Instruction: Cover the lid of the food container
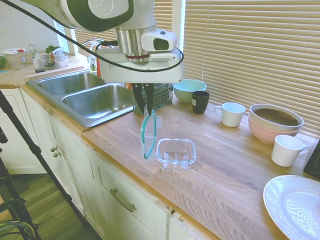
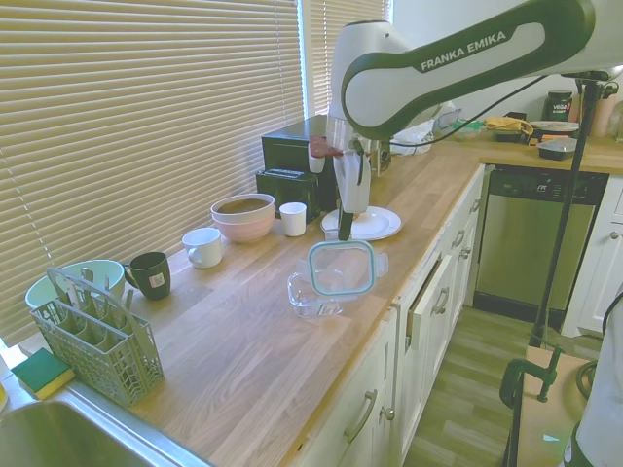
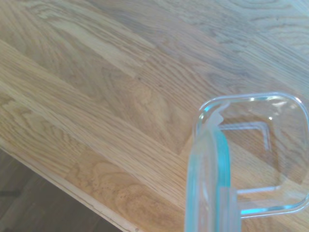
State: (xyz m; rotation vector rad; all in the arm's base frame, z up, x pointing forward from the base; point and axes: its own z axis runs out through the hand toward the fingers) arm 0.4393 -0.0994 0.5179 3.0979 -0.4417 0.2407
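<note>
My end effector (image 1: 146,111) grips the lid (image 1: 149,135) on edge, hanging vertical; the food container (image 1: 175,153) sits just beside it, lower, on the tabletop (image 1: 225,165).

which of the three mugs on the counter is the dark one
The black mug, standing right beside the teal bowl near the blinds. The other two mugs are white and stand farther along the counter, by the pink bowl.

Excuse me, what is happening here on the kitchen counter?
The gripper is shut on the lid, which hangs on edge in the air beside the food container. The container stands open and empty on the wooden counter, near its front edge. The lid is not yet on the container.
</note>
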